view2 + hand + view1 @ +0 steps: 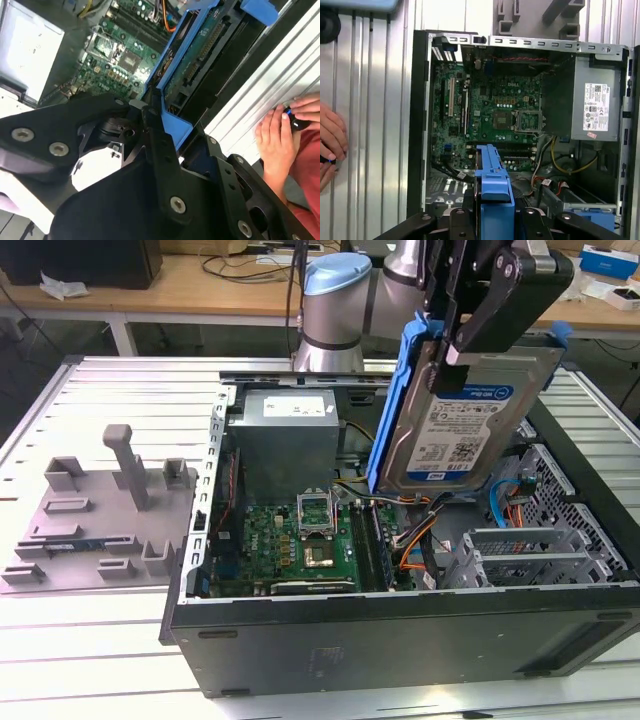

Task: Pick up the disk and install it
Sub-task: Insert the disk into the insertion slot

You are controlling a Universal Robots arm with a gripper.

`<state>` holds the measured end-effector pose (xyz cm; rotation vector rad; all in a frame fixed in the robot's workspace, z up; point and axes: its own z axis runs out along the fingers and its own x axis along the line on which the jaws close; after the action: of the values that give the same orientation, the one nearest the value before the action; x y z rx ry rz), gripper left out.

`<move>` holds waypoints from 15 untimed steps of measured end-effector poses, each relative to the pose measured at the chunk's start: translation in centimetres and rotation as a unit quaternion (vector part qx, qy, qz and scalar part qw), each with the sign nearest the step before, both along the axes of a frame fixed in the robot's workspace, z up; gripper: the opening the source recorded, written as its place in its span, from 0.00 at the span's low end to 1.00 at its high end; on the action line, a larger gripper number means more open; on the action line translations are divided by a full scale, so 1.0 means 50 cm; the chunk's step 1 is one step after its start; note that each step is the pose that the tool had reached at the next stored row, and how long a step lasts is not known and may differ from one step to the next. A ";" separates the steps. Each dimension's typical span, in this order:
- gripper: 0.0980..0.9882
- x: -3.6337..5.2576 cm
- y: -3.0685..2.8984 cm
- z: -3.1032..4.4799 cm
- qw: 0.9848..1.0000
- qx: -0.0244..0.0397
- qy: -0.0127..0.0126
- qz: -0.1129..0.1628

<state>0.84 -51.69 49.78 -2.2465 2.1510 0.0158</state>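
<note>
Gripper (450, 358): fingers closed on the upper end of the disk (455, 430); one black finger lies across the labelled face in the exterior view.
Disk position: held in the air above the open computer case (400, 630), over the half of the case toward the exterior view's right. It is clear of the table.
Disk attitude: standing on edge and slightly tilted, with the white-and-blue label facing the exterior camera.
Disk frame: the blue plastic carrier runs along the long edges; its end shows between the black fingers in the first wrist view.
Disk underside: the second wrist view shows the face opposite the label, with a green circuit board and a connector strip.
Contact with case: whether the lower edge touches anything inside the case cannot be told.
Case interior: green motherboard (290, 540) on the floor, grey power supply (285, 435) at the far end, cables and metal bays below the disk.
Arm (335, 310): grey and blue joint behind the case.
Table (80, 660): slatted metal surface under the case.
Fixture (90, 510): grey moulded block on the table, beside the case on the exterior view's left.
Hand (275, 137): a person's hand rests on the table beside the case, fingers around a small dark object.
</note>
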 end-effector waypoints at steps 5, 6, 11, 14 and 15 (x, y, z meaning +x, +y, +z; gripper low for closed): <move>0.30 -0.014 -0.011 -0.007 1.000 0.003 -0.022 0.000; 0.30 -0.014 -0.014 -0.009 1.000 0.003 -0.022 0.000; 0.30 -0.015 -0.021 -0.018 1.000 0.010 -0.021 -0.013; 0.30 -0.015 -0.022 -0.021 0.999 0.011 -0.018 -0.024; 0.30 -0.015 -0.022 -0.021 0.999 0.011 -0.018 -0.024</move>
<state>0.11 -52.77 48.72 -2.1663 2.1747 -0.0026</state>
